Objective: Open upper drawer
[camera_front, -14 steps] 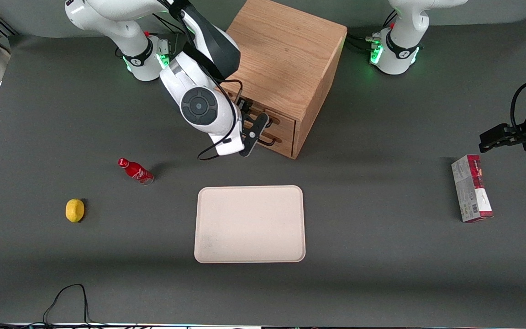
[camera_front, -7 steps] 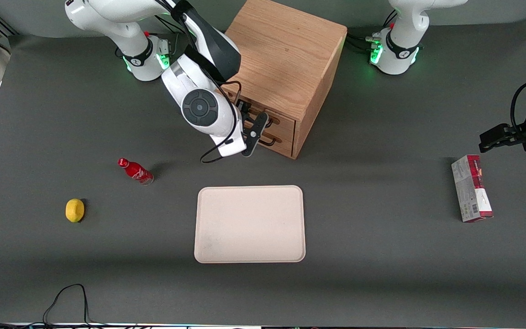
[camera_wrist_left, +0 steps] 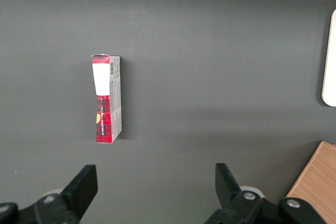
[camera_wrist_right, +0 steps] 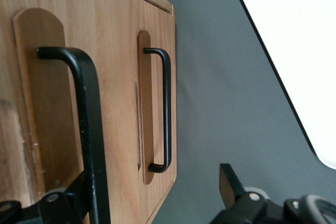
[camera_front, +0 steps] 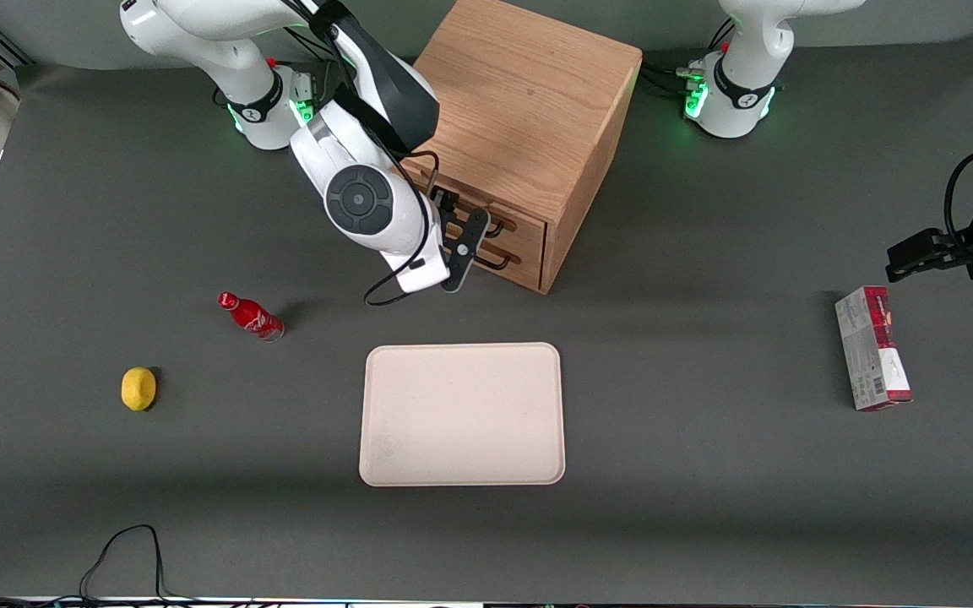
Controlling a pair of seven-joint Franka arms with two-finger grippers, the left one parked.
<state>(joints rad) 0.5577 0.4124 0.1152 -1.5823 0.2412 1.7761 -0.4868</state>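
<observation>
Hand [camera_front: 463, 247] spread wide, straddling upper drawer's [camera_wrist_right: 31, 103] handle [camera_wrist_right: 86, 124], placed to clamp and pull.

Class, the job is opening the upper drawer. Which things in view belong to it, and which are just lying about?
Belongs to the job: upper drawer; its black handle; the open tool, in front of the drawers at that handle.

Lying about: bottom drawer; tray; red bottle; lemon; red box.
</observation>
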